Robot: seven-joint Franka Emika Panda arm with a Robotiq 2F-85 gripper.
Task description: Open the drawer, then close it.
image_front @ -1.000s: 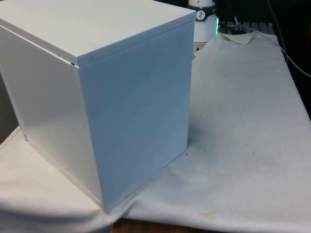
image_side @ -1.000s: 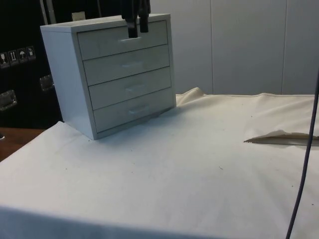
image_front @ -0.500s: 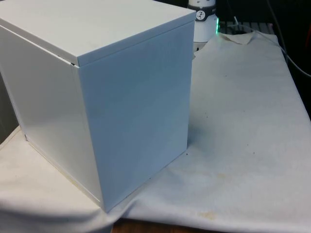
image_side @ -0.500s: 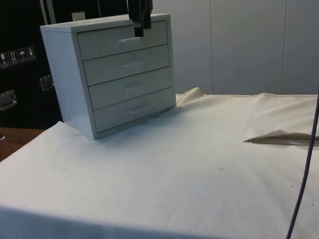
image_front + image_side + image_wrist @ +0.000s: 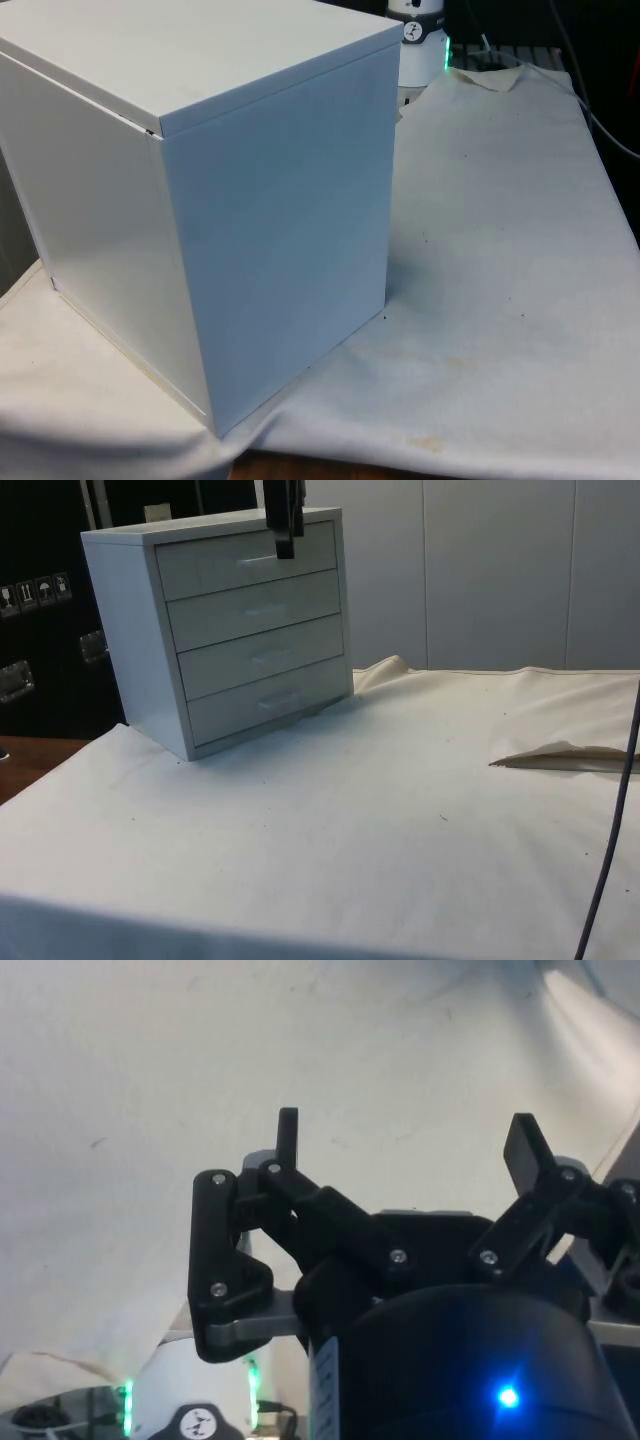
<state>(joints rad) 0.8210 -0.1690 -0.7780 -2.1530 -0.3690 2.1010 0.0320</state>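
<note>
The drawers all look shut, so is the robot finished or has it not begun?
From these pictures alone I can't say which. In the side view all four drawers of the white chest of drawers sit flush, the top drawer included. In hand: the gripper hangs before the top drawer, fingers spread wide and holding nothing. If it hasn't begun, opening and closing are both left.

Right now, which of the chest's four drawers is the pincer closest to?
The top drawer: in the side view the pincer hangs in front of its upper right part, while the three drawers below it stand clear. All four look shut.
</note>
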